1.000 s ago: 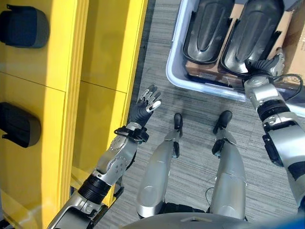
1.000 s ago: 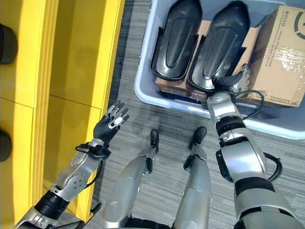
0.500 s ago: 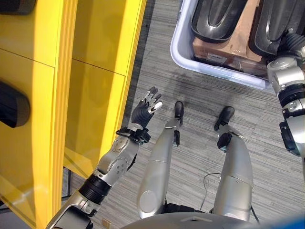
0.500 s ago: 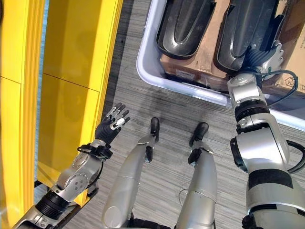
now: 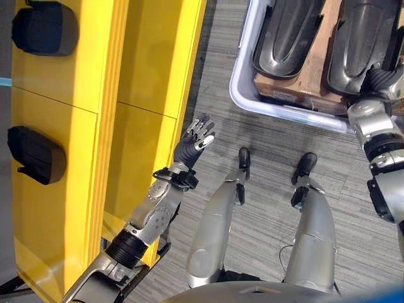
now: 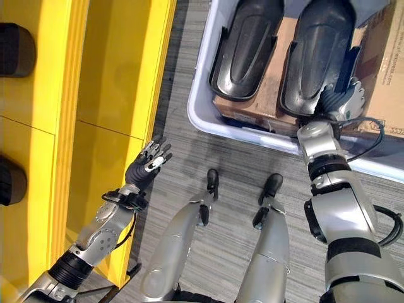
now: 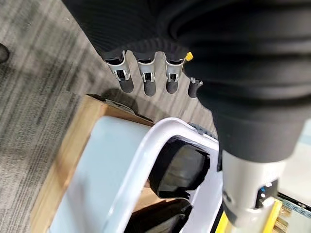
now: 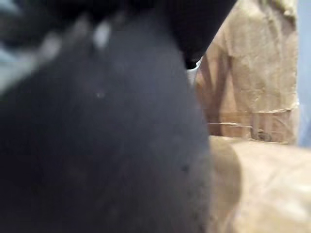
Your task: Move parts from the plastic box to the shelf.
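A pale plastic box (image 6: 208,120) stands on the floor ahead and holds two long black moulded parts, one on the left (image 6: 243,50) and one on the right (image 6: 319,50), lying on cardboard. My right hand (image 6: 334,101) rests on the near end of the right part; its wrist view has a dark surface pressed close and cardboard (image 8: 252,97) beyond. My left hand (image 5: 192,142) is raised beside the yellow shelf (image 5: 145,76), open and holding nothing, its fingers (image 7: 146,82) straight above the carpet.
Two black parts sit on the shelf's compartments, an upper one (image 5: 44,28) and a lower one (image 5: 35,154). A taped cardboard box (image 6: 385,69) fills the right end of the plastic box. Grey striped carpet (image 5: 265,145) lies between shelf and box.
The camera has shifted, so the whole scene has slid in the views. The right hand stays at the near end of the right part; the left hand keeps its open pose.
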